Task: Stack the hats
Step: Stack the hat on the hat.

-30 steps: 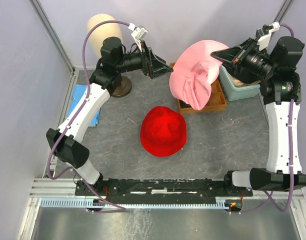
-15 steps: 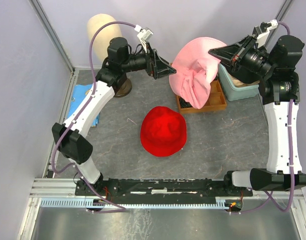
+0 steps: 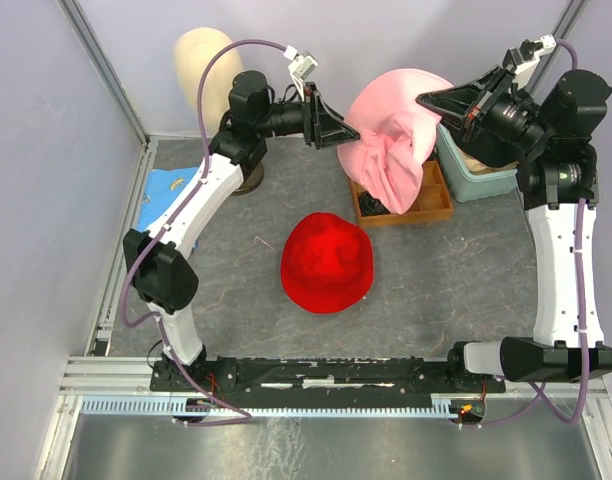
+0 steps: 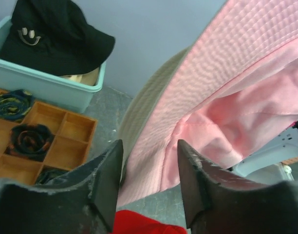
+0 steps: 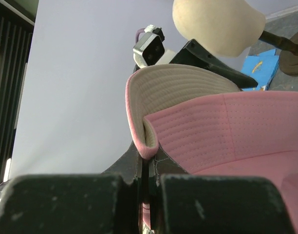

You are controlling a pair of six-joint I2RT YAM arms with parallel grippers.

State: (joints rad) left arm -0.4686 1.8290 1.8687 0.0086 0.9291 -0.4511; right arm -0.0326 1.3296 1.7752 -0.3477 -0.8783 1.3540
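Note:
A pink bucket hat (image 3: 391,140) hangs in the air at the back right, and my right gripper (image 3: 426,100) is shut on its brim (image 5: 149,141). The left gripper (image 3: 346,135) sits at the hat's left edge. Its jaws stand open (image 4: 150,146) with the pink brim (image 4: 227,97) showing between and beyond them; I cannot tell whether they touch it. A red hat (image 3: 326,262) lies crown-up on the grey table, below the pink one. A black hat with a pale smiley logo (image 4: 46,34) rests in the teal tub (image 4: 42,85).
A wooden divided tray (image 3: 431,205) with dark rolled items sits under the pink hat, next to the teal tub (image 3: 476,180). A cream mannequin head (image 3: 201,55) stands at the back left. A blue item (image 3: 166,195) lies by the left wall.
The left arm has reached rightward until its gripper meets the pink hat's left edge, and its jaws have narrowed somewhat. The right gripper has kept hold of the hat, slightly higher.

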